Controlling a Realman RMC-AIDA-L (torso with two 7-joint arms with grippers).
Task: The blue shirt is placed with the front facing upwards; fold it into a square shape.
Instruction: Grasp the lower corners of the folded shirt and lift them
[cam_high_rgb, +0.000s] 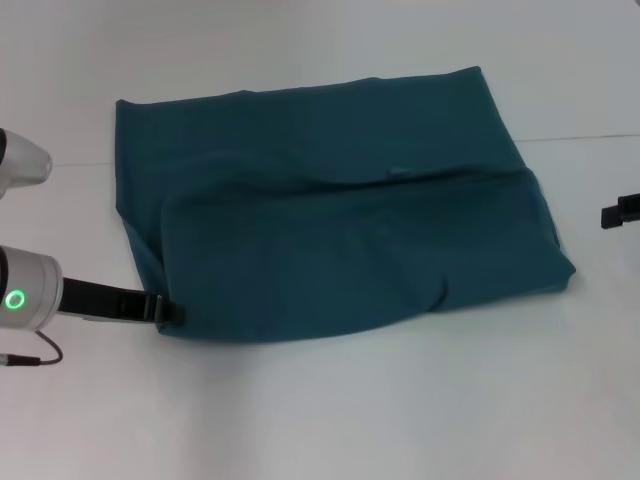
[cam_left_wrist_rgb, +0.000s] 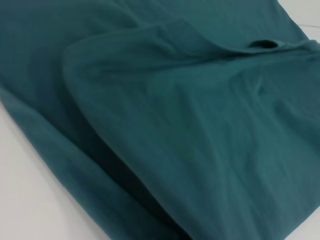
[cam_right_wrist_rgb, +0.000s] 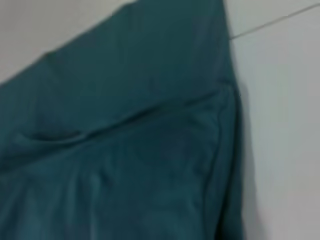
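The blue shirt (cam_high_rgb: 340, 210) lies across the middle of the white surface (cam_high_rgb: 400, 420), plain side up, its near half already doubled over with the fold edge running crosswise. The left end effector (cam_high_rgb: 170, 312) sits at the shirt's near-left corner; whether it grips cloth cannot be told. The right end effector (cam_high_rgb: 620, 212) waits off the right edge, whether open or closed unclear. The next fold probably calls for both near corners lifted evenly, keeping edges aligned.
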